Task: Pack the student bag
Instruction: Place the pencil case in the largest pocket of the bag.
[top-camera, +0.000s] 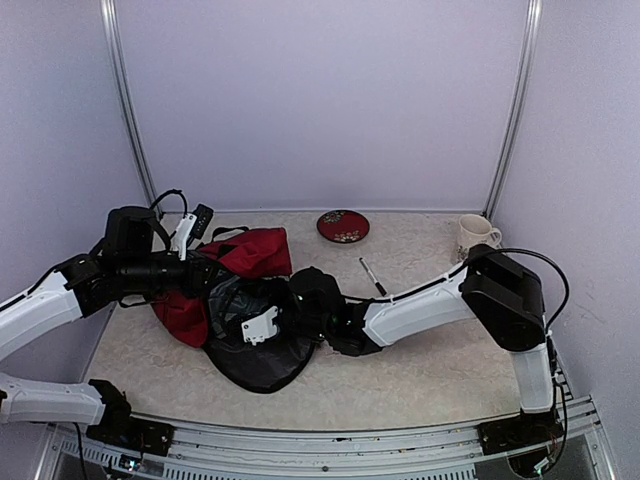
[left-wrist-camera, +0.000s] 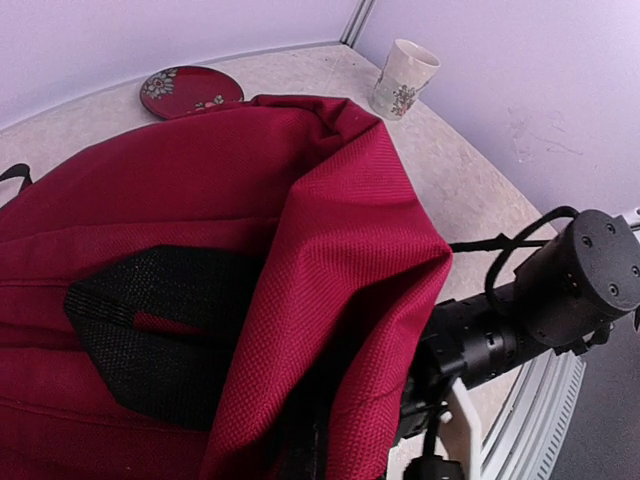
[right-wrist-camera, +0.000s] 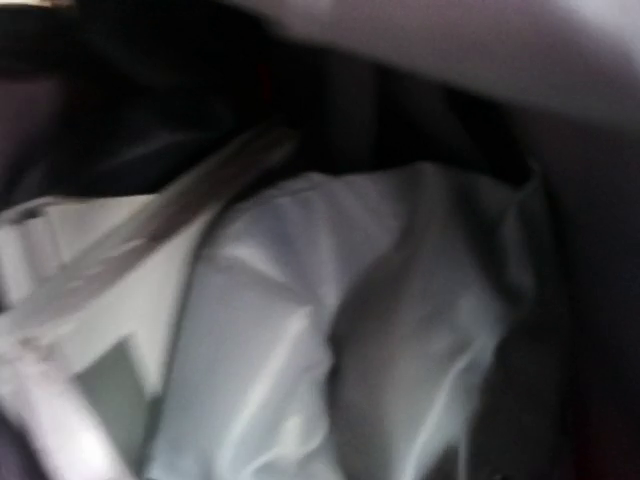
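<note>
Nearest the arm bases, the student bag (top-camera: 255, 255) lies slumped on the counter (top-camera: 430, 370) left of centre, its dark-lined mouth gaping toward the near edge and its red shell bunched behind. The step in hand looks like placing or settling something inside. The right claw (top-camera: 265, 322) is sunk into the open mouth, and its own camera shows only blurred pale folds against dark cloth, so whether it is spread or pinching anything cannot be told. The left claw (top-camera: 200, 272) sits at the bag's left edge, seemingly lifting the rim, but red fabric drapes across its view and hides the fingers, so its state cannot be told either. The next move probably calls for backing the right arm out without snagging the loose lining. Beyond the bag a pen (top-camera: 372, 275) lies loose, a likely next item. Farthest back are a red plate (top-camera: 343, 225) and a mug (top-camera: 475, 237), both clear of the arms.
</note>
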